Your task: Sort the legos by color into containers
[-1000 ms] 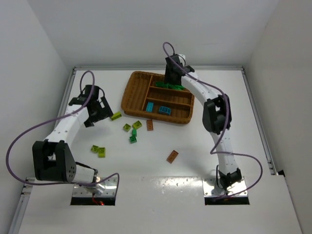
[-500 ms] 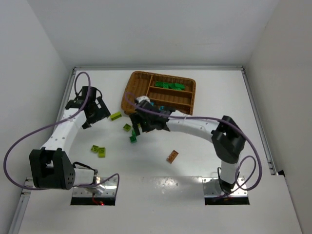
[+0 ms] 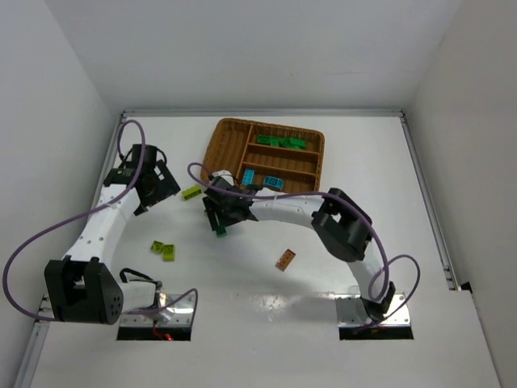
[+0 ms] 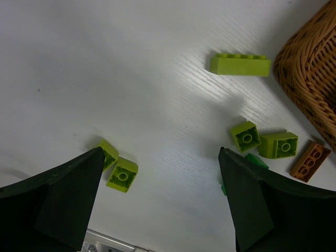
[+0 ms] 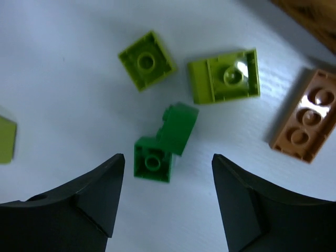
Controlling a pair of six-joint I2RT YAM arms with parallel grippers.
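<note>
Directly beneath the right pincer (image 5: 168,157), its fingers spread and empty, lies a pair of dark green studded plastic bricks (image 5: 164,144), seen clearly only by its wrist camera. Only the overhead view shows the brown woven wicker tray (image 3: 212,158) beyond it already holding green bricks (image 3: 283,143) and blue-teal bricks (image 3: 272,183). By my reckoning about half the sorting is left, since lime-yellow bricks (image 3: 191,192) and orange-brown bricks (image 3: 285,259) lie unsorted around it and the wider open left pincer (image 4: 161,157).

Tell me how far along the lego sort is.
Done: green bricks and blue bricks lie in separate slots of the wicker tray. In hand: nothing; the right gripper hangs open over a dark green brick. To do: lime bricks and orange bricks on the table.
</note>
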